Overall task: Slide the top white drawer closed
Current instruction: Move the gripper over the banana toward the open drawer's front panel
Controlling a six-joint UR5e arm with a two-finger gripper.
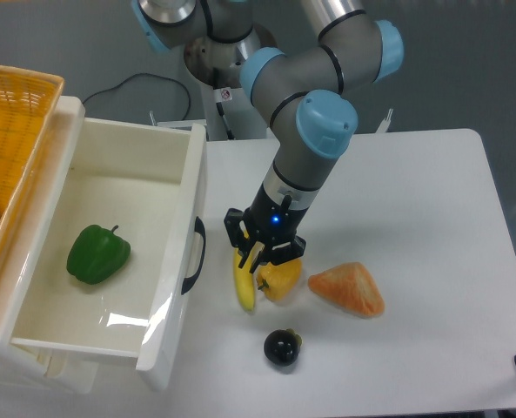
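Camera view, nearest first: a dark round fruit sits at six o'clock from my claw. At nine o'clock, the top white drawer stands pulled open, a green pepper inside. My claw hovers over the banana and yellow pepper; its fingers are slightly parted. An orange wedge lies at four o'clock, a woven basket far at ten.
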